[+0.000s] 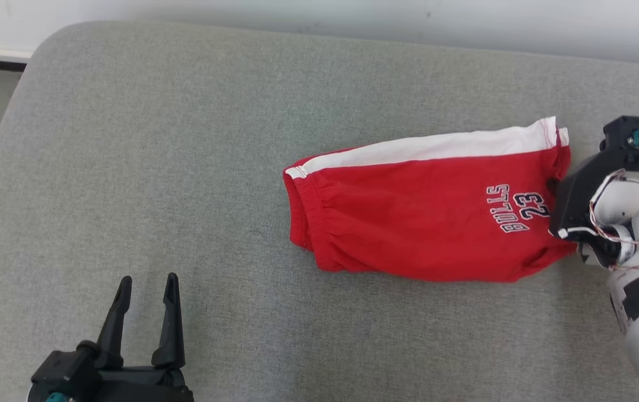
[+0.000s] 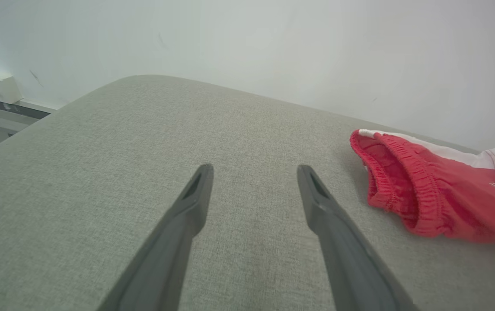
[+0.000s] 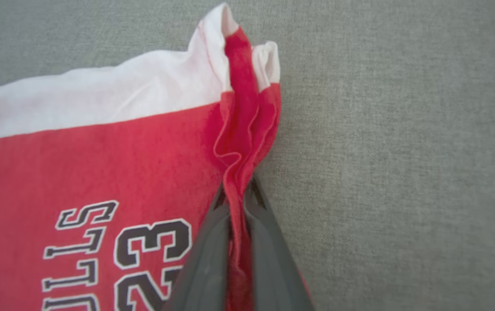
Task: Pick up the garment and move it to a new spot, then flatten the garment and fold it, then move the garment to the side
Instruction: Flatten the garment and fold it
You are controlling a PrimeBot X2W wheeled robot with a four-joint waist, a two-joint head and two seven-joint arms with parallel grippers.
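Pinching a bunched ridge of red cloth at the leg-hem end, the right hand is clenched on the garment, a pair of red shorts with a white side stripe and "BULLS 23" printed near the held edge. The shorts lie folded lengthwise on the grey padded surface, to the robot's right of centre. The elastic waistband points toward the left hand, which is released, fingers spread, holding nothing and well apart from the cloth.

The main risk, as I judge it, is the grip itself. Only a thin gather of hem sits between the fingers, so a quick lift or pull could let it slide out. With one edge held and the waistband end unsupported, raising the shorts would probably let the layers hang open and undo the fold. Dragging them instead may do no better: the woven cover looks grippy enough to catch the lower layer and rumple it, or leave the stripe edge twisted. A slow, low move would lessen both.
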